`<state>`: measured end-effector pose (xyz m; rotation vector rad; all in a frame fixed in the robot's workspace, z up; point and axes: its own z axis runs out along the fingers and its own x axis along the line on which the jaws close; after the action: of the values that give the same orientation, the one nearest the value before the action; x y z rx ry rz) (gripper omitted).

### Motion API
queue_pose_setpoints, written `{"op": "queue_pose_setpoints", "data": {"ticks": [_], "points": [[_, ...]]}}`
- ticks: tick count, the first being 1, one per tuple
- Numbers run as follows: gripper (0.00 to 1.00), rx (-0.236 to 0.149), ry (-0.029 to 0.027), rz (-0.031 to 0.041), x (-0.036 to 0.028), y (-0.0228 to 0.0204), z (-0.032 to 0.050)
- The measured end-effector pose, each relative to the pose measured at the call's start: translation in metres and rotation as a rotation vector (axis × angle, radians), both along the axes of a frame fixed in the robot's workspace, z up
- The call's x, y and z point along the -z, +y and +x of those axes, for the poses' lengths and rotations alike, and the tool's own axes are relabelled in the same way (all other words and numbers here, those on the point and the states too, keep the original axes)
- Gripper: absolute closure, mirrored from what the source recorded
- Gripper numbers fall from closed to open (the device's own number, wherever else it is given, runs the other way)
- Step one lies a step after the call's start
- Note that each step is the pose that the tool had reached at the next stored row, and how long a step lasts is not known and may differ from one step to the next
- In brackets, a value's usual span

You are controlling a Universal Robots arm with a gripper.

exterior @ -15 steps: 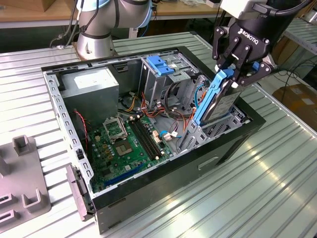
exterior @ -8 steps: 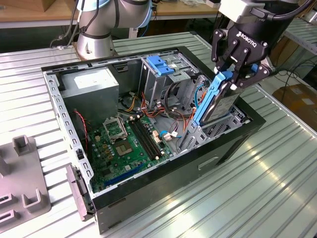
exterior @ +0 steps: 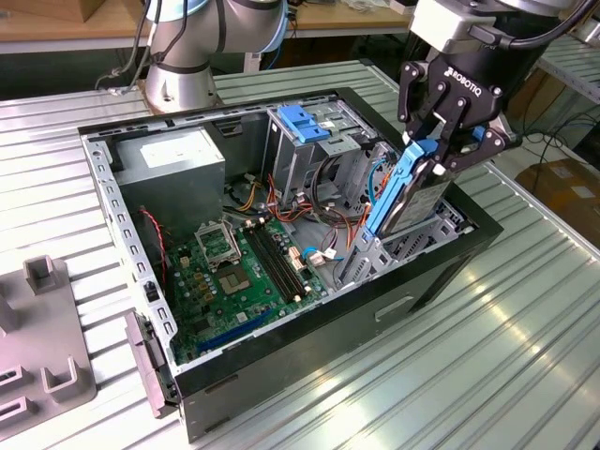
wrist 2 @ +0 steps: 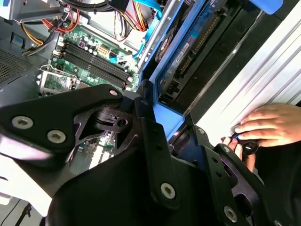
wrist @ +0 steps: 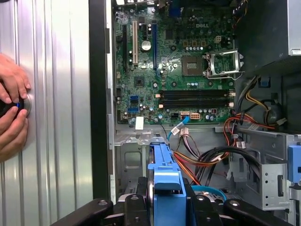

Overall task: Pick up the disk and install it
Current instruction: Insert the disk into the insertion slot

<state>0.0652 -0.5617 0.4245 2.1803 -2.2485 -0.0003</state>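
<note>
Reaching down from the exterior view's right, arm (exterior: 525, 23) leaning over the open computer case (exterior: 281, 347) on the worktop (exterior: 487, 375). Clamping the jaws on the disk (exterior: 417, 197), holding it edge-up and tilted, lower end down at the metal bay in the case's right end. Showing, in both wrist views, a person's hands (wrist: 11, 117) resting on the worktop beside the case.
</note>
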Motion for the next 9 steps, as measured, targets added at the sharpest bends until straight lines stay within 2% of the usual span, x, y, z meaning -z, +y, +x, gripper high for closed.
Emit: {"op": "queue_pose_setpoints", "data": {"ticks": [9], "points": [[0.63,0.000,0.0001,0.0000,0.0094,0.0000,0.0003]]}}
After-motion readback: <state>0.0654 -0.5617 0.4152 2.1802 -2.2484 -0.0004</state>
